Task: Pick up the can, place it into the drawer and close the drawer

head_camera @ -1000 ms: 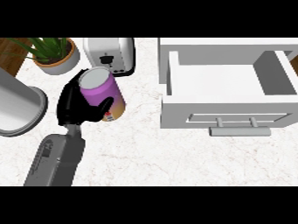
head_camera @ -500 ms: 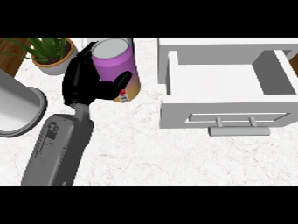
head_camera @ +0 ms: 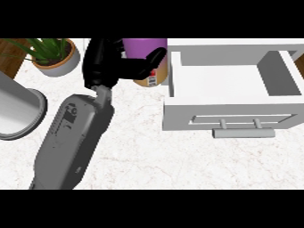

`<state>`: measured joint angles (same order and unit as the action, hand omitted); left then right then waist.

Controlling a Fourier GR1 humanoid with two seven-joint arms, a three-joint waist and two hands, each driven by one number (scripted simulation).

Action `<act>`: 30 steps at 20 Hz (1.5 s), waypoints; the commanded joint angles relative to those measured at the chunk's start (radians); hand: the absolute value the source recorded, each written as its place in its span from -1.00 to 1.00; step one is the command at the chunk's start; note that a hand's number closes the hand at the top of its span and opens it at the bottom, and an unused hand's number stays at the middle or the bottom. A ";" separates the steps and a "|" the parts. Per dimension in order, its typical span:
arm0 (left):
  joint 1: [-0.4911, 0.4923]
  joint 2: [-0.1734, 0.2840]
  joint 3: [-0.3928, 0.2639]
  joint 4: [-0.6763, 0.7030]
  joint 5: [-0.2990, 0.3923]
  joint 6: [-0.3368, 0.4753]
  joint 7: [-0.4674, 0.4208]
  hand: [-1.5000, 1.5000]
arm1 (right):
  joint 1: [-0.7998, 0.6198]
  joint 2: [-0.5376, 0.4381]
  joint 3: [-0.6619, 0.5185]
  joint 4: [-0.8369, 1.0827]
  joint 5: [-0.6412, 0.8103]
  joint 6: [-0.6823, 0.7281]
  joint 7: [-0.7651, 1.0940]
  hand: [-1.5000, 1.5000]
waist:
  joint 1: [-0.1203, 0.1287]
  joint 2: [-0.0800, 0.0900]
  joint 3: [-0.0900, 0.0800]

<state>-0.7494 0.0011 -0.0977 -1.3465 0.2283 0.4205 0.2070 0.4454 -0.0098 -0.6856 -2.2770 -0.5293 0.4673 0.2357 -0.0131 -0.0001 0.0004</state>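
Hand [head_camera: 115, 62]: one black hand is shown at the top centre, on a grey forearm [head_camera: 75, 138] entering from the lower edge; which side it belongs to cannot be told from the view.
Hand state: fingers and thumb are curled round the can, which is grasped.
Can [head_camera: 146, 53]: a purple can with a tan lower part bearing a small label; it is partly hidden by the hand and cut off by the upper edge of the scene. It is seen just left of the drawer's left wall, outside the drawer.
Drawer [head_camera: 236, 109]: a white drawer is shown pulled open at the right, its interior visible; a grey bar handle [head_camera: 243, 132] is fixed to the front panel.
Potted plant [head_camera: 52, 55]: green leaves in a grey pot with an orange rim, placed at the upper left, near the hand.
Cylinder [head_camera: 9, 104]: a large white-grey cylindrical object is seen at the left edge, beside the forearm.
Counter [head_camera: 180, 164]: a pale marbled surface carries all items.
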 commanded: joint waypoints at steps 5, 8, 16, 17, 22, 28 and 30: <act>-0.273 -0.001 0.004 0.207 0.033 0.083 0.020 1.00 | 0.018 -0.037 -0.039 0.010 -0.080 0.028 0.009 -1.00 | -0.015 0.001 0.000; -0.303 -0.001 -0.078 0.303 0.093 0.150 -0.074 1.00 | -0.011 0.006 0.014 -0.034 -0.022 0.000 0.025 -1.00 | -0.018 0.004 0.000; -0.490 -0.001 -0.037 0.511 0.175 0.135 -0.119 1.00 | -0.090 -0.036 0.011 -0.008 -0.019 -0.066 0.075 -1.00 | -0.021 0.008 0.000; -0.494 -0.001 -0.082 0.484 0.181 0.188 -0.090 1.00 | 0.005 -0.002 -0.010 -0.035 -0.034 0.016 0.039 -1.00 | -0.025 0.003 0.000; -0.586 -0.001 -0.182 0.572 0.311 0.268 -0.134 1.00 | -0.095 -0.005 0.038 -0.001 0.035 -0.040 0.063 -1.00 | -0.035 0.008 0.001; -0.600 -0.001 -0.236 0.677 0.416 0.240 -0.214 1.00 | -0.075 -0.013 0.019 -0.008 0.008 -0.015 0.070 -1.00 | -0.046 0.009 0.001; -0.588 -0.001 -0.275 0.694 0.453 0.249 -0.255 1.00 | -0.068 -0.021 -0.010 -0.018 -0.035 -0.015 0.064 -1.00 | -0.057 0.009 0.001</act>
<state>-1.3308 0.0000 -0.2943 -0.6801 0.6045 0.6335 -0.0068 0.3827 -0.0257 -0.6822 -2.2971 -0.5462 0.4544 0.2973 -0.0578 0.0091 0.0011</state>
